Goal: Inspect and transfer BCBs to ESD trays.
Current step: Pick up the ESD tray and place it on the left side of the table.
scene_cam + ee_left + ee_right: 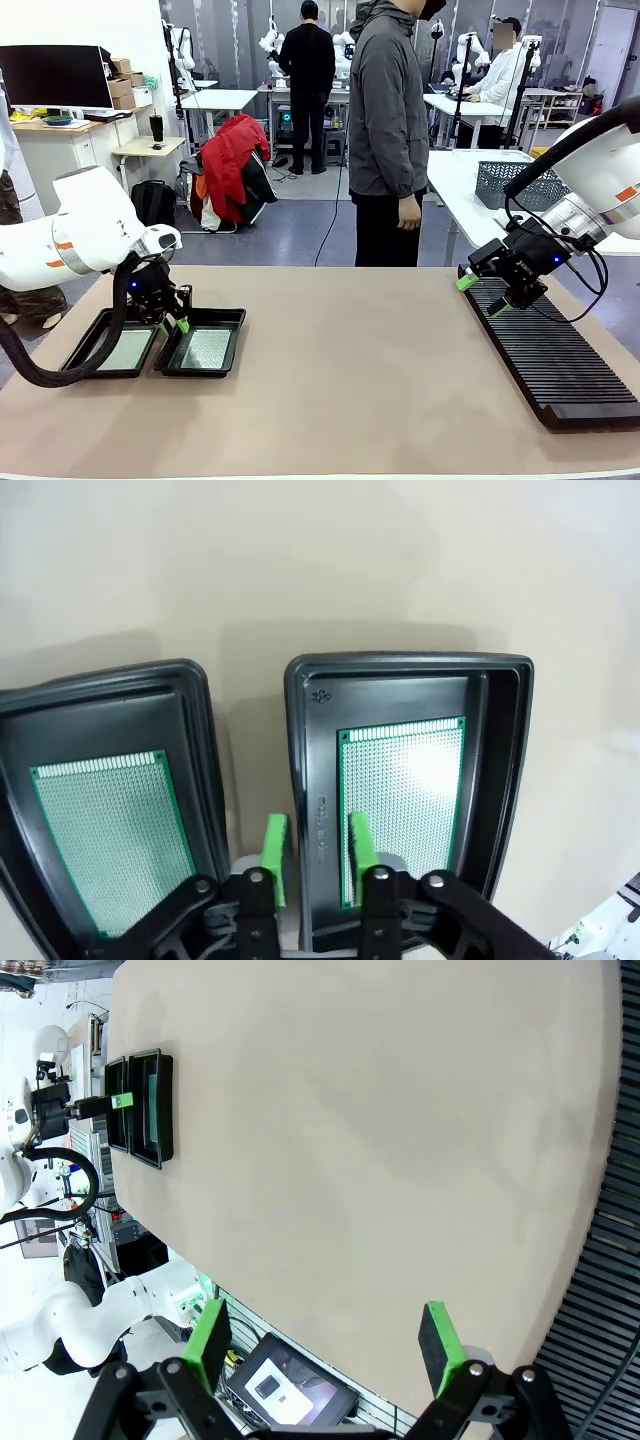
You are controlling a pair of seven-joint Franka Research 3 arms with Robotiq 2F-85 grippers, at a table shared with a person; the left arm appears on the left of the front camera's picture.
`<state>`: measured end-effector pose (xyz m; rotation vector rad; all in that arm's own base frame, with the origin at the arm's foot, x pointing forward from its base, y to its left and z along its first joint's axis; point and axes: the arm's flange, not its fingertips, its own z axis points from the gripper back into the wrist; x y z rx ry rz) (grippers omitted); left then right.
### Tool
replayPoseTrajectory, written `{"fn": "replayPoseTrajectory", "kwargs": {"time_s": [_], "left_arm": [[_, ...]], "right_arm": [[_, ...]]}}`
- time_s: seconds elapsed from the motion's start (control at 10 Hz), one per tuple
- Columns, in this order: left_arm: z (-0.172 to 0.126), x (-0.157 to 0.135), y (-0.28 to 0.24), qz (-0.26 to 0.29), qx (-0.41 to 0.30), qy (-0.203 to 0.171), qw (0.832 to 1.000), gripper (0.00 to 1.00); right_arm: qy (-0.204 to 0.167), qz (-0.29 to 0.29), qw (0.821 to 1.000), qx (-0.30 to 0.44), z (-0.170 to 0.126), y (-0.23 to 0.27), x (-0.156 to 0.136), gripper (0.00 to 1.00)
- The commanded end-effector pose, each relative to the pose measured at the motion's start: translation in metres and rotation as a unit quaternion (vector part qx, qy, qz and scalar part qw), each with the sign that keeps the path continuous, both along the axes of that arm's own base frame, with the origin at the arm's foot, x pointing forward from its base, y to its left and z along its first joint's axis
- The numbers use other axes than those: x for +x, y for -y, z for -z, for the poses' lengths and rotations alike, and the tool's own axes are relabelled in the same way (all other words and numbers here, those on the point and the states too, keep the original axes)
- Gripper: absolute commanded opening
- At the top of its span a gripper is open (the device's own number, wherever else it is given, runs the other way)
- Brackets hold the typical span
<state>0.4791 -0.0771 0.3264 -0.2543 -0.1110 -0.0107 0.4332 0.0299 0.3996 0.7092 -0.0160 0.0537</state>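
Note:
Two black ESD trays sit side by side at the table's left, the left tray and the right tray. A pale green BCB lies flat in each, one in the left tray and one in the right tray. My left gripper hovers low over the gap between the trays. It is open, its green fingers straddling the right tray's left wall and holding nothing. My right gripper hangs wide open and empty above the far end of the rack.
A long black slotted rack lies along the table's right side. A person stands at the far edge, hands down. In the right wrist view the trays show far off, with bare tan table between.

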Motion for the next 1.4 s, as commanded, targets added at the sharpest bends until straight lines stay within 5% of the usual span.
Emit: {"fn": "replayPoseTrajectory", "kwargs": {"time_s": [0.0,0.1,0.2,0.3,0.4,1.3], "left_arm": [[-0.014,-0.014,0.005,0.0,0.018,0.002,1.0,0.76],[-0.021,-0.018,0.009,0.0,0.027,0.003,1.0,0.62],[-0.029,-0.023,0.011,-0.002,0.037,0.0,0.999,0.94],[-0.041,-0.03,0.012,0.0,0.048,-0.002,0.999,0.8],[-0.055,-0.041,0.011,0.001,0.061,-0.003,0.998,1.0],[-0.136,-0.092,0.027,0.0,0.134,-0.005,0.991,1.0]], "right_arm": [[-0.002,0.011,1.0,-0.004,0.0,-0.002,0.001,1.0],[-0.002,0.011,1.0,-0.004,0.0,-0.002,0.001,1.0],[-0.002,0.011,1.0,-0.004,0.0,-0.002,0.001,1.0],[-0.002,0.011,1.0,-0.004,0.0,-0.002,0.001,1.0],[-0.002,0.011,1.0,-0.004,0.0,-0.002,0.001,1.0],[-0.002,0.011,1.0,-0.004,0.0,-0.002,0.001,1.0]]}}
